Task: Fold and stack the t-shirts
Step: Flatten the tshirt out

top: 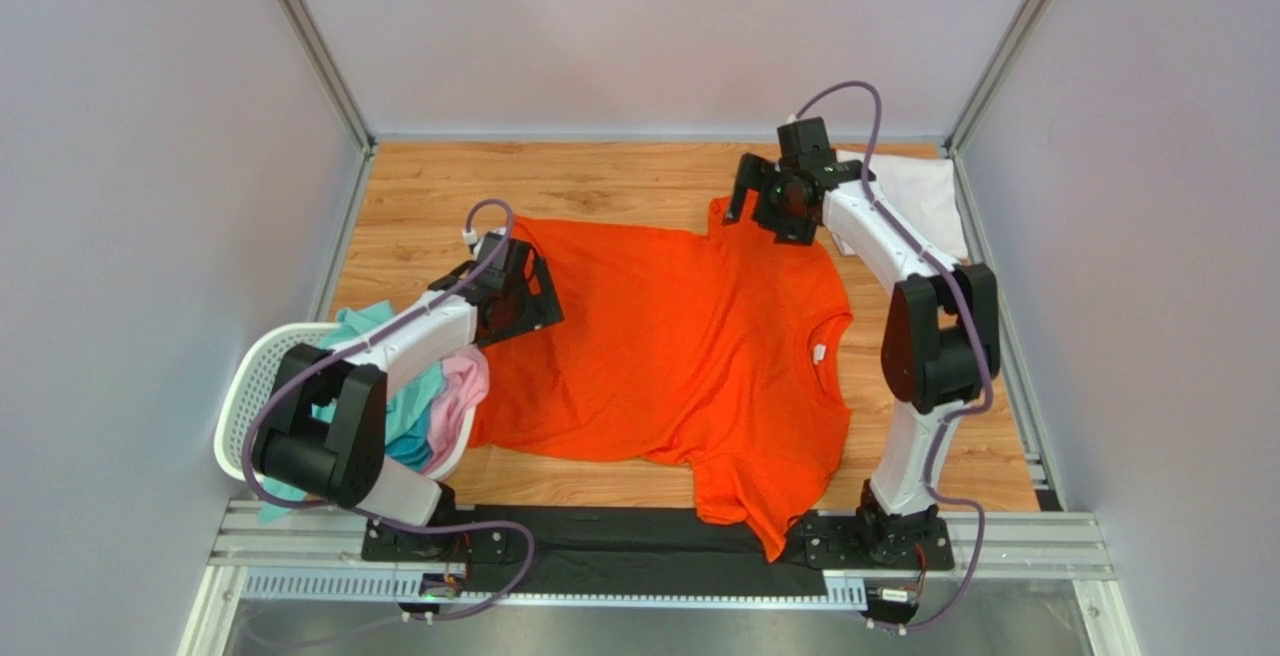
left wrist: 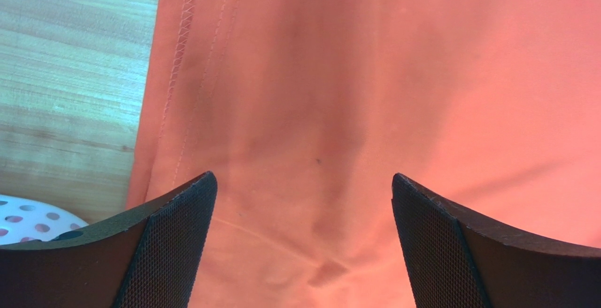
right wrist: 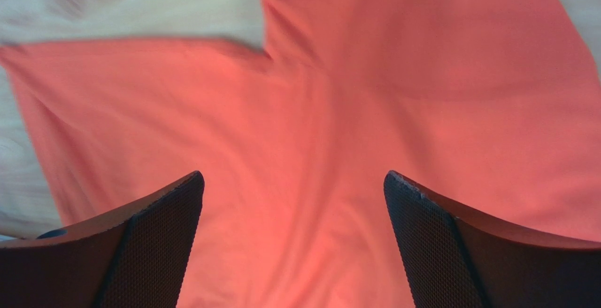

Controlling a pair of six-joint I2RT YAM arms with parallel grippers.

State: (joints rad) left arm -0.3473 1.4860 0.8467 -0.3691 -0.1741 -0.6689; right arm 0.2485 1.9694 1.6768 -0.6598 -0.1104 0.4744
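Observation:
A bright orange t-shirt [top: 676, 356] lies spread flat on the wooden table, its collar toward the right and one sleeve hanging over the near edge. My left gripper [top: 529, 296] is open and empty just above the shirt's left hem; in the left wrist view [left wrist: 303, 181] the orange cloth [left wrist: 367, 97] fills the gap. My right gripper [top: 769, 206] is open and empty above the far sleeve; the right wrist view [right wrist: 293, 178] shows the sleeve and body [right wrist: 395, 90] below. A folded white t-shirt [top: 920, 194] lies at the back right. Teal [top: 403, 404] and pink [top: 460, 391] shirts sit in the basket.
A white mesh laundry basket [top: 253, 394] stands at the table's left near corner, and its rim shows in the left wrist view [left wrist: 28, 220]. Grey walls enclose the table on three sides. A black strip and metal rail [top: 631, 536] run along the near edge.

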